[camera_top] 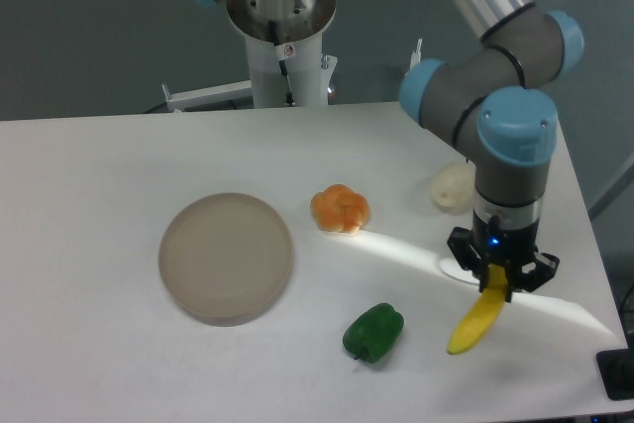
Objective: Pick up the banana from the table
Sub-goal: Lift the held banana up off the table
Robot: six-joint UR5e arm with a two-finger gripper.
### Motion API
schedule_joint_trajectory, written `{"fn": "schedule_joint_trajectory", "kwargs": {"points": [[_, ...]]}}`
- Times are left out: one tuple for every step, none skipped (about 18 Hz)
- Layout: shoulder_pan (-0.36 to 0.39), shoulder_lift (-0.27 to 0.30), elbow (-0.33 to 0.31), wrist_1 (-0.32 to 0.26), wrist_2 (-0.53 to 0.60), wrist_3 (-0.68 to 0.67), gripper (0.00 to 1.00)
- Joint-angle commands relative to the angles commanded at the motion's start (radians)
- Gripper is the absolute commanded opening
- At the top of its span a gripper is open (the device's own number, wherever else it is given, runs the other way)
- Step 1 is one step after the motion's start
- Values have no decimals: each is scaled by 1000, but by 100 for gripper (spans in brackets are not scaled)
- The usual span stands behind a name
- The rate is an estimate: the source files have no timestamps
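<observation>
- Nearest the camera, at the right front of the large flat white tabletop (119, 156): slim, curved, bright yellow toy-like banana (474, 324), hanging tilted with its lower tip towards the front left and its upper end between the fingers of the black two-finger gripper (497, 282).
- Gripper clamped on the banana's upper end; lower tip well clear of the table.
- Just left of the banana and apart from it: glossy green toy pepper (373, 332).
- For a clean lift, judged best: straight upward travel, grip kept firm, no sideways swing towards the pepper, since a hold at one end leaves the long free part prone to pivoting or slipping.
- Further back, mid-table: round beige-grey plate (226, 257) at left, orange lumpy bun-like piece (340, 209) at centre, pale cream round item (453, 186) behind the arm.
- Farthest: grey arm with blue joint caps (510, 126) and its white mounting post (282, 47).
</observation>
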Motion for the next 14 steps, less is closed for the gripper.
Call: {"fn": "schedule_joint_trajectory", "kwargs": {"points": [[0, 2, -2, -6, 3, 2, 29], [0, 6, -3, -9, 11, 2, 29], [0, 9, -2, -11, 27, 5, 29], [0, 9, -3, -11, 31, 9, 29], [0, 8, -2, -11, 31, 11, 29], [0, 8, -2, -12, 34, 11, 29], [0, 8, -2, -11, 35, 11, 29], [0, 8, -3, -11, 35, 11, 29], [0, 8, -3, -9, 35, 11, 29], [0, 8, -9, -5, 35, 11, 29], [0, 8, -14, -2, 35, 9, 29], [0, 8, -11, -6, 35, 11, 29], [0, 8, -11, -5, 35, 11, 29], [0, 8, -11, -5, 35, 11, 29]]}}
